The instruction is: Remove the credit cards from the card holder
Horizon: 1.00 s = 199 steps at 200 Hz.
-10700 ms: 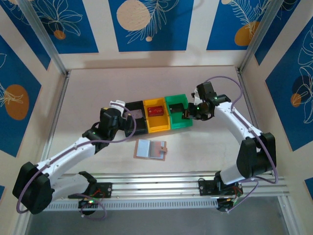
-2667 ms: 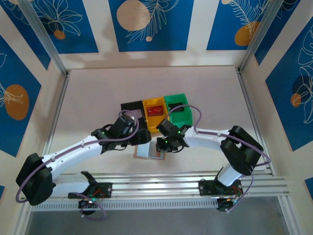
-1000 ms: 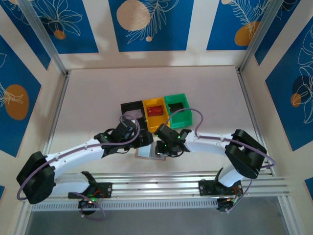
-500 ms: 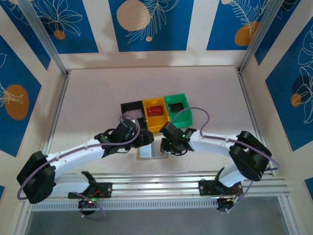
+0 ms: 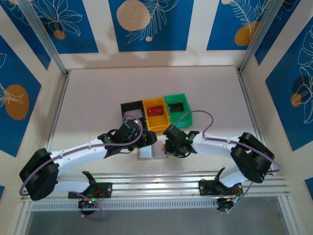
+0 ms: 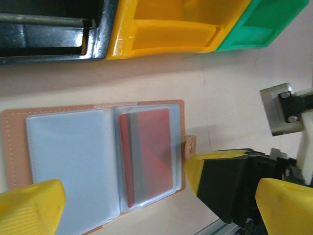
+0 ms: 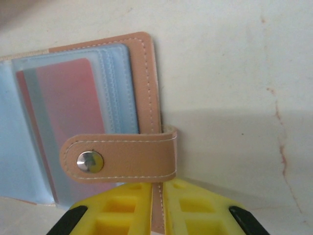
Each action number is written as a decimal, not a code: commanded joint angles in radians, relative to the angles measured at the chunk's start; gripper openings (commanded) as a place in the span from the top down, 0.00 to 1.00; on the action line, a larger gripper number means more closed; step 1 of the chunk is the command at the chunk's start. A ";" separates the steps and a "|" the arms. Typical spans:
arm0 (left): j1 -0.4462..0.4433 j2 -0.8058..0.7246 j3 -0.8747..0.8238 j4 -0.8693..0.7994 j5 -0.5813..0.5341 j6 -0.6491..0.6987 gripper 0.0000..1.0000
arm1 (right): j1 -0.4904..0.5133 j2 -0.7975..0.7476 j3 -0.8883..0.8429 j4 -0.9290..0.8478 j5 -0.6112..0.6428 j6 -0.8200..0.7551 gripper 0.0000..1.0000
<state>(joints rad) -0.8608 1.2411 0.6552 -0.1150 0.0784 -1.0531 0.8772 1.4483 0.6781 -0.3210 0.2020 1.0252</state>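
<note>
Pale table (image 5: 98, 98) held the open holder (image 5: 152, 151) nearer than the bins (image 5: 156, 115), with a red card (image 6: 151, 147) in its right pocket. The right gripper (image 7: 157, 192) was clamped on its right edge. The left gripper (image 6: 156, 198) hovered above, fingers apart.

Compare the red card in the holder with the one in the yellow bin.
The sleeved card sits behind a translucent pocket of the open card holder; the binned card lies bare in the yellow bin.
The sleeved card looks muted through plastic; the binned card reads bright red.
Both: red, rectangular.
</note>
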 commanded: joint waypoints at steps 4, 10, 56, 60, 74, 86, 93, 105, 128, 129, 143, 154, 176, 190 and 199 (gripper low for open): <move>-0.024 0.013 -0.003 0.048 0.012 -0.037 0.00 | -0.009 -0.006 -0.024 0.029 -0.016 0.025 0.87; -0.028 0.015 -0.001 0.053 0.013 -0.039 0.00 | -0.010 -0.004 -0.025 0.034 -0.019 0.026 0.87; -0.048 0.046 0.006 0.087 0.014 -0.060 0.00 | -0.014 -0.014 -0.044 0.048 -0.024 0.027 0.88; -0.050 0.048 0.006 0.091 0.014 -0.062 0.00 | -0.015 -0.014 -0.044 0.049 -0.025 0.027 0.88; -0.056 0.062 0.006 0.104 0.017 -0.068 0.00 | -0.017 -0.011 -0.049 0.054 -0.029 0.029 0.89; -0.061 0.073 0.006 0.117 0.019 -0.074 0.00 | -0.018 -0.009 -0.050 0.059 -0.033 0.029 0.89; -0.063 0.079 0.006 0.122 0.021 -0.076 0.00 | -0.018 -0.007 -0.052 0.062 -0.035 0.030 0.89; -0.066 0.091 0.005 0.140 0.028 -0.078 0.00 | -0.017 -0.006 -0.051 0.063 -0.036 0.029 0.89; -0.069 0.111 0.008 0.158 0.035 -0.080 0.00 | -0.020 -0.008 -0.054 0.065 -0.038 0.029 0.89; -0.069 0.111 0.008 0.159 0.035 -0.080 0.00 | -0.020 -0.008 -0.053 0.065 -0.038 0.029 0.89; -0.070 0.121 0.007 0.165 0.038 -0.079 0.00 | -0.022 -0.009 -0.055 0.066 -0.039 0.028 0.89; -0.070 0.126 0.006 0.164 0.037 -0.081 0.00 | -0.023 -0.009 -0.056 0.068 -0.039 0.029 0.89; -0.072 0.133 0.000 0.155 0.024 -0.092 0.00 | -0.023 -0.006 -0.059 0.075 -0.045 0.029 0.89; -0.074 0.136 -0.007 0.157 0.017 -0.100 0.00 | -0.023 -0.004 -0.061 0.081 -0.049 0.029 0.89; -0.074 0.138 -0.011 0.164 0.018 -0.100 0.00 | -0.023 -0.003 -0.063 0.086 -0.054 0.029 0.89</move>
<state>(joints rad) -0.9215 1.3678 0.6552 0.0235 0.1005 -1.1362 0.8597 1.4475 0.6369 -0.2436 0.1749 1.0393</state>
